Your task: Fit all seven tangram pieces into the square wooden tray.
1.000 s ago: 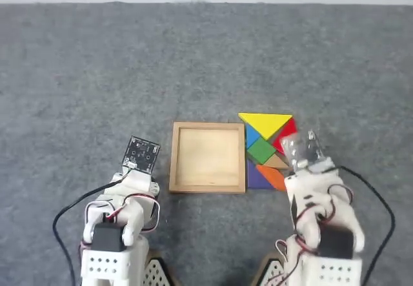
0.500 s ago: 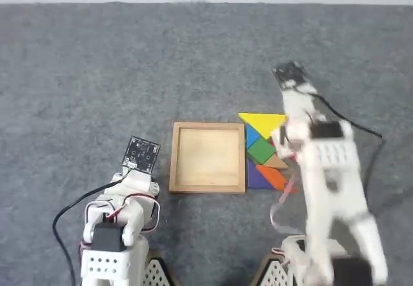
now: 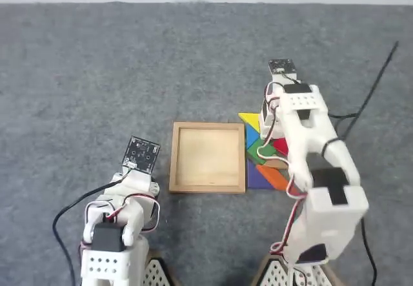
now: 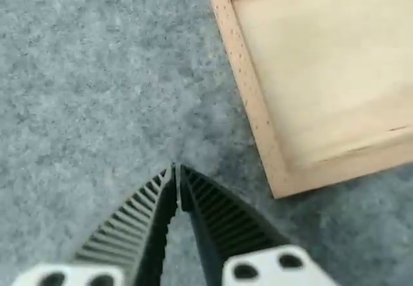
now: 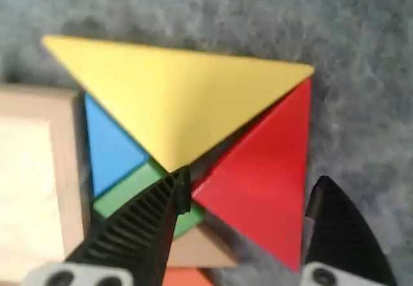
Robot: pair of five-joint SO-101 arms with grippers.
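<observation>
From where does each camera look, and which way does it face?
High view: fixed above the table, looking down; left arm and right arm show.
Left wrist view: on that arm, looking down past the left tool, shut, at the tray corner.
Right wrist view: on its arm, facing yellow triangle and red triangle; right tool, open, shows.
All share the tray.

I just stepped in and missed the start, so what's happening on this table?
It's a tangram job with nothing placed yet. The wooden tray is empty, and the tangram pieces lie packed together on the grey mat right beside it. The right gripper is open over that cluster, its fingers either side of the red triangle, next to the yellow triangle. The left gripper is shut, holding nothing, over bare mat near a corner of the tray.
</observation>
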